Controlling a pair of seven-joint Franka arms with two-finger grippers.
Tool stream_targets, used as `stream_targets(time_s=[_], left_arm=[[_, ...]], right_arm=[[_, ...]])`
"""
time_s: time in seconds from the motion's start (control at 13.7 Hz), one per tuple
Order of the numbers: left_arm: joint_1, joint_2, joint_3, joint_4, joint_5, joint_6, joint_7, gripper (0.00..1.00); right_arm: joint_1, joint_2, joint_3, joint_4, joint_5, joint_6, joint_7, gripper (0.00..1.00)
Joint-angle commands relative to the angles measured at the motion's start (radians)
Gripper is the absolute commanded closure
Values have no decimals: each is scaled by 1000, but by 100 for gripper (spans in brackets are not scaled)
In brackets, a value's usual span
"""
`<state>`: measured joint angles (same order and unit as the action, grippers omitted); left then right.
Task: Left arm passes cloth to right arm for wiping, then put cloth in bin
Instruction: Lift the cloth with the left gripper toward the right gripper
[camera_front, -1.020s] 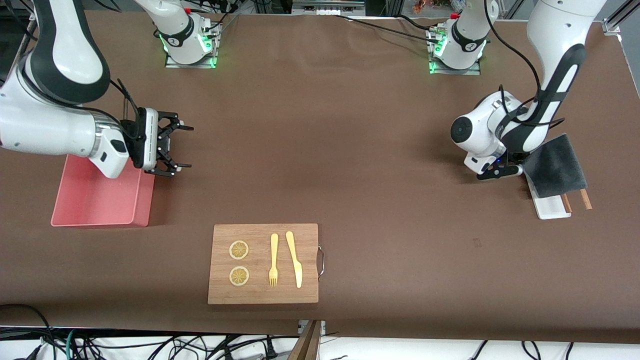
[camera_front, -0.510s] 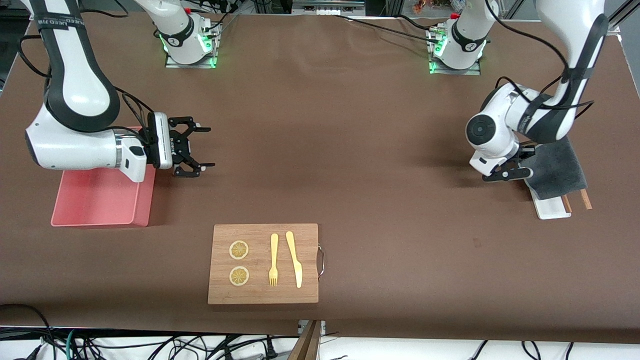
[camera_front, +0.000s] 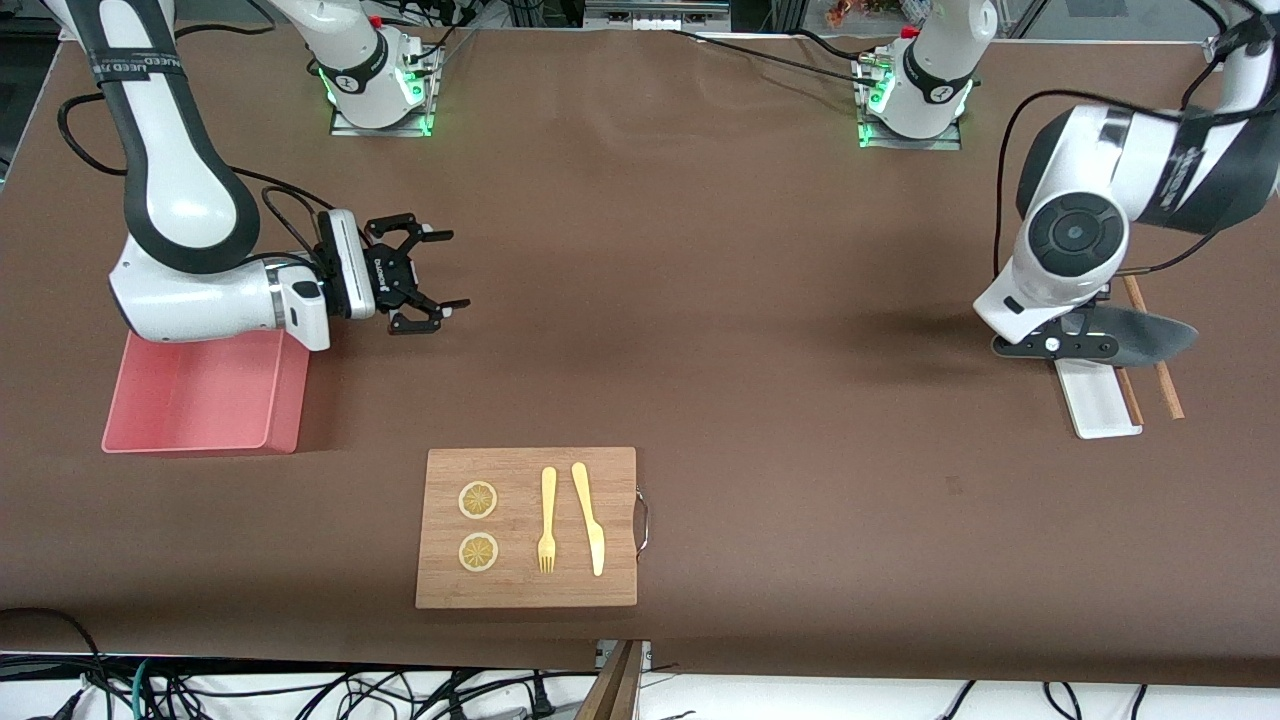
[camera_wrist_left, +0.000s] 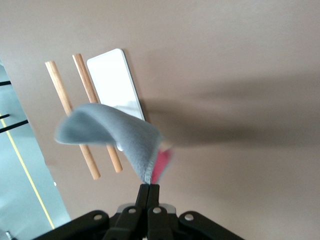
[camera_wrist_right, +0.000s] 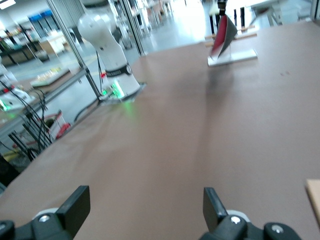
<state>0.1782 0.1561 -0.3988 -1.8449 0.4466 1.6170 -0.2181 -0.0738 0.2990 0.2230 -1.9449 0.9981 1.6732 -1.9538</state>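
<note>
Holding the cloth by 1 corner, left tool pinched tight, up over the white tray. Waiting wide apart beside the bin, right tool. Maybe slipping out, gripping so little cloth.

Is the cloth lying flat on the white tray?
No: the cloth hangs pinched in the shut left gripper, lifted above the white tray.

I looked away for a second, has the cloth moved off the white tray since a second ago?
Yes. The cloth lay flat over the white tray and sticks; now the left gripper holds it pinched and lifted above them, baring more of the tray.
</note>
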Motion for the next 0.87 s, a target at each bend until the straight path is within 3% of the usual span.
stream_targets(time_s=[0.0, 0.29, 0.51, 0.8], left_arm=[[-5, 22, -75, 212, -43, -190, 51, 100], [-2, 19, -94, 381, -329, -232, 94, 100], [-67, 22, -101, 438, -581, -226, 62, 100], [-242, 86, -103, 560, -689, -209, -300, 100]], right_arm=[[-21, -23, 7, -89, 106, -39, -89, 0], [-23, -24, 7, -170, 229, -73, -175, 1], [-21, -27, 34, -166, 237, -61, -178, 0], [-20, -29, 123, -161, 336, 34, -131, 1]])
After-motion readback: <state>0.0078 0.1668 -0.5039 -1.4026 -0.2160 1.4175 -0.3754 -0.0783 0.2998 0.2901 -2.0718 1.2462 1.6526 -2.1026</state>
